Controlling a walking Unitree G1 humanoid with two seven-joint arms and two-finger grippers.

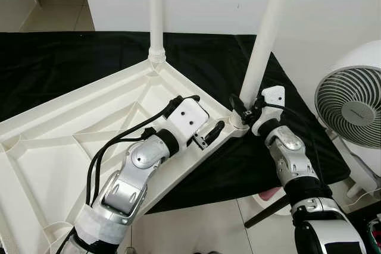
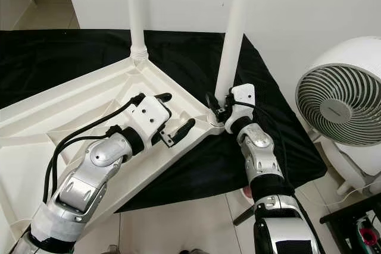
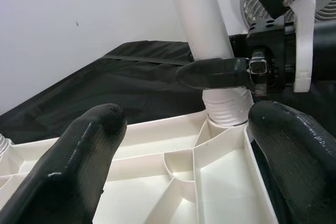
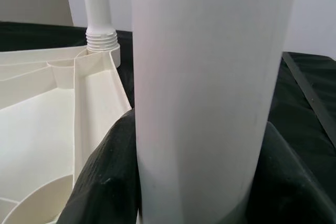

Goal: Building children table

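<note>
Pinching the near table leg (image 1: 262, 57) just above its socket, the right gripper (image 1: 243, 109) is clamped on while the left gripper (image 1: 199, 120) is hovering spread over the upturned tabletop (image 1: 53, 141).

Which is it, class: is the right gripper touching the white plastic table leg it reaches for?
Touching. In the right wrist view, the right gripper has its black fingers pressed against both sides of the white plastic table leg, with no gap.
</note>
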